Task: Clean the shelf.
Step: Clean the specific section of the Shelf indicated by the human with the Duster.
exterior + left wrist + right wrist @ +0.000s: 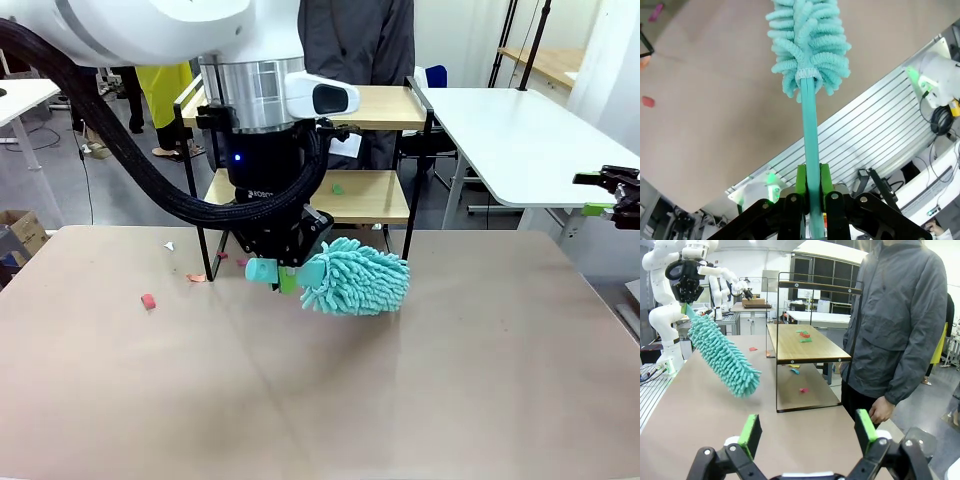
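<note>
Across the beige table (pixel 450 400) you are seeing the left gripper (pixel 811 182) clamping the teal duster (pixel 358 277) near the shelf (pixel 365 195), the right gripper (pixel 808 427) holding its jaws wide apart

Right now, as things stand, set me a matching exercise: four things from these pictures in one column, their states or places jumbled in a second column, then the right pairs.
Column one
1. left claw
2. right claw
3. shelf's lower board
4. pink scrap

Column two
A. open, holding nothing
B. lying on the table, to the robot's left of the shelf
C. shut on the handle of the teal duster
D. carrying red and green scraps

Pairs: 1-C, 2-A, 3-D, 4-B
</note>
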You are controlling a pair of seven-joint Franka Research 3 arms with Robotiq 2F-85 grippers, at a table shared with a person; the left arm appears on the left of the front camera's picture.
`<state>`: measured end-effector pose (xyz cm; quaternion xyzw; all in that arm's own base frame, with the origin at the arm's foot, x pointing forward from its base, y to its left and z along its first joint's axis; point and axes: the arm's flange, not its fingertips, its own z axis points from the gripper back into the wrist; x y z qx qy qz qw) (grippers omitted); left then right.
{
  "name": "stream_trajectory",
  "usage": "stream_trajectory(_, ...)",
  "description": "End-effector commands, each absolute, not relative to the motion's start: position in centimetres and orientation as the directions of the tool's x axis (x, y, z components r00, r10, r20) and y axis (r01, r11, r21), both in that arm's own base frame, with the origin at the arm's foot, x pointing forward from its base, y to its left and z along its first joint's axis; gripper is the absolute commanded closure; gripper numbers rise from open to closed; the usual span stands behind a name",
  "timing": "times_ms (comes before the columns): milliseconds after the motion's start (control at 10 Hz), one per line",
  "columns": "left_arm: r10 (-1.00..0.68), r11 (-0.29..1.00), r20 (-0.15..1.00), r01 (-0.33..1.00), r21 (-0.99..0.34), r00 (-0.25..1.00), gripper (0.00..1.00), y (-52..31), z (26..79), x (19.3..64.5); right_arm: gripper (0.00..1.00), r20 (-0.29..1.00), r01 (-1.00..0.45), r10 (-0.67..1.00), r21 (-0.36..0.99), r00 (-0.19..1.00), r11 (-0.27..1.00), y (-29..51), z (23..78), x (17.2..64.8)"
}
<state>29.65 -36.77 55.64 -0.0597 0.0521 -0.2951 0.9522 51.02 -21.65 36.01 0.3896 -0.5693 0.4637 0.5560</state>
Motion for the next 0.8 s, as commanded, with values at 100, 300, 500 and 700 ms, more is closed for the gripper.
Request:
stream_trajectory(100, -0.455, 0.890, -0.090, 0.456, -0.009, 0.886, 0.87, -39.8, 54.6, 29.4, 0.00, 0.994, -0.958, 0.076, -0.100, -0.083, 0.267, -21.6, 36.3, 51.1)
stream_trajectory(300, -0.400, 0.916, -0.044, 0.398, -0.043, 0.916, 0.87, -41.0, 53.7, 29.5, 0.00, 0.994, -0.958, 0.076, -0.100, -0.083, 0.267, -21.6, 36.3, 51.1)
stream_trajectory(500, -0.331, 0.937, 0.018, 0.331, -0.112, 0.944, 0.87, -42.9, 51.9, 30.1, 0.00, 0.994, -0.958, 0.076, -0.100, -0.083, 0.267, -21.6, 36.3, 51.1)
stream_trajectory(700, -0.281, 0.949, 0.049, 0.285, -0.136, 0.958, 0.87, -44.6, 49.7, 30.3, 0.00, 0.994, -0.958, 0.076, -0.100, -0.083, 0.267, -21.6, 36.3, 51.1)
